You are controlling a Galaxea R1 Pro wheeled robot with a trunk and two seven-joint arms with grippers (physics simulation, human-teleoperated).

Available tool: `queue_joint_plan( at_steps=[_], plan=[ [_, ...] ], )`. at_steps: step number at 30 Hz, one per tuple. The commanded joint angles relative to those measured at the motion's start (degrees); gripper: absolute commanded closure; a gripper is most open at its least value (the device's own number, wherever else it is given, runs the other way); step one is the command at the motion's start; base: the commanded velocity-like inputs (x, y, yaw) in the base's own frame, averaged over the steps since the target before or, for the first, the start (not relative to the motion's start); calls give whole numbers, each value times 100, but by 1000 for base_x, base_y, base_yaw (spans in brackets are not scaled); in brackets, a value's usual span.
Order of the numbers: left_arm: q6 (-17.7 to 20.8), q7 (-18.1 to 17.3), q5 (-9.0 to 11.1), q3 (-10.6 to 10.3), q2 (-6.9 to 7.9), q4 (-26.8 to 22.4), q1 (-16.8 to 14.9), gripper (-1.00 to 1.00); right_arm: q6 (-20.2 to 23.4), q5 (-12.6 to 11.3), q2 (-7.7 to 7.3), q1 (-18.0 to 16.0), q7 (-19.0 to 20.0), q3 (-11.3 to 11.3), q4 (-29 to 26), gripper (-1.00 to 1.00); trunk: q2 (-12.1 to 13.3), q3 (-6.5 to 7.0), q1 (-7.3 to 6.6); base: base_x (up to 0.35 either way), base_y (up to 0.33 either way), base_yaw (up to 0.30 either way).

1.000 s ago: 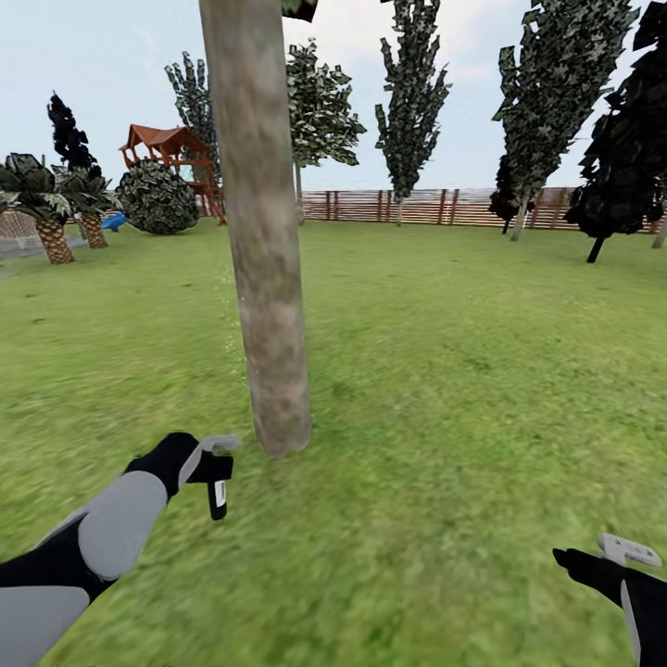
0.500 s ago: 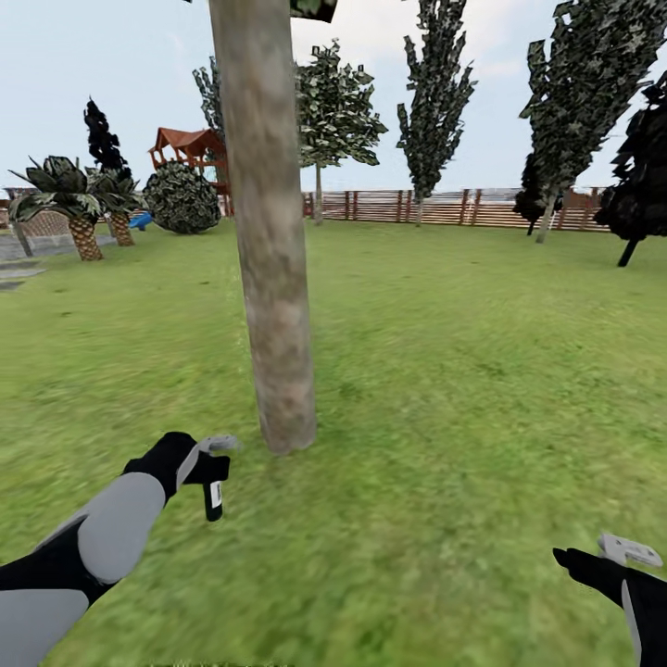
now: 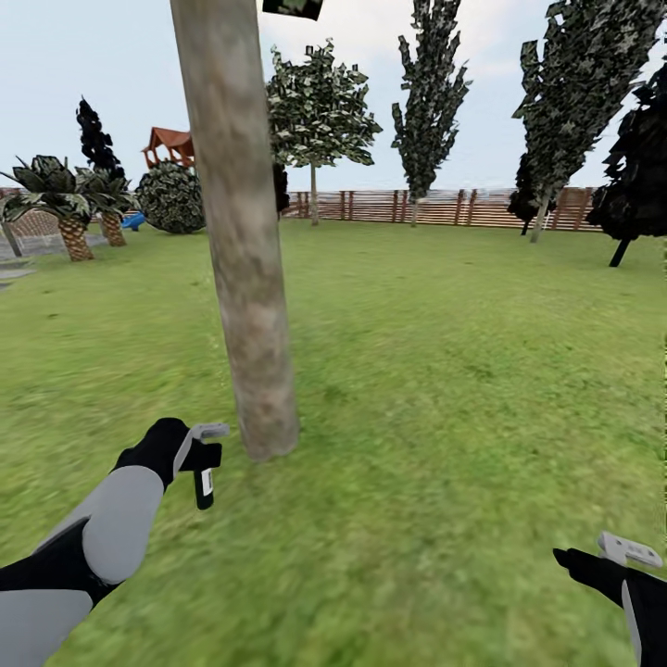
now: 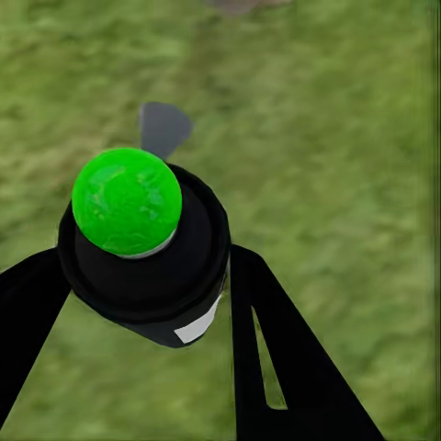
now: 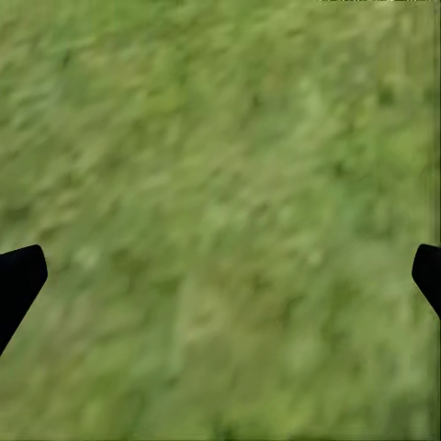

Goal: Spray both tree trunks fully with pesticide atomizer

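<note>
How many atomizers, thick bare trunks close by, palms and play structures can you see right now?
Pesticide atomizer: 1
Thick bare tree trunk: 1
Palms: 2
Red-roofed play structure: 1
Total: 5

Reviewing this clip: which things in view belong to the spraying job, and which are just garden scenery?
Job:
- pesticide atomizer, held in the left gripper
- tree trunk just ahead

Scenery:
- grass floor
- palms
- round bush
- red-roofed play structure
- wooden fence
- dark conifers
</note>
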Motion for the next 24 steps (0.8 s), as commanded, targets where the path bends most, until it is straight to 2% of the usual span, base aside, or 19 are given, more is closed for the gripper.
queue_joint_plan(
  at_steps=[1,6,9,13,17,24],
  plan=[
    [18,-47,-62,42,-4,-9,-5,100,18,60,3,-5,50,-16,-10,-100,-2,-6,1,271,-6,-73],
    [124,-47,-72,40,2,-10,-40,100,18,60,3,-6,47,-16,-12,-100,-2,-6,1,121,-1,-14],
    [484,-47,-73,33,4,-118,-117,100,18,60,3,-6,47,-16,-13,-100,-2,-6,1,9,0,-1],
    [981,-47,-73,4,5,-614,-294,100,18,61,-2,-6,54,-16,-13,-100,-2,-6,1,1,0,0],
    [1068,-58,-73,-147,9,-683,-543,100,18,60,-14,-6,62,-16,-13,-100,-2,-6,1,0,0,-77],
    [1078,-93,-69,-162,20,-686,-657,100,18,60,-23,-4,50,-16,-13,-100,-2,-6,1,0,0,-81]
  ],
)
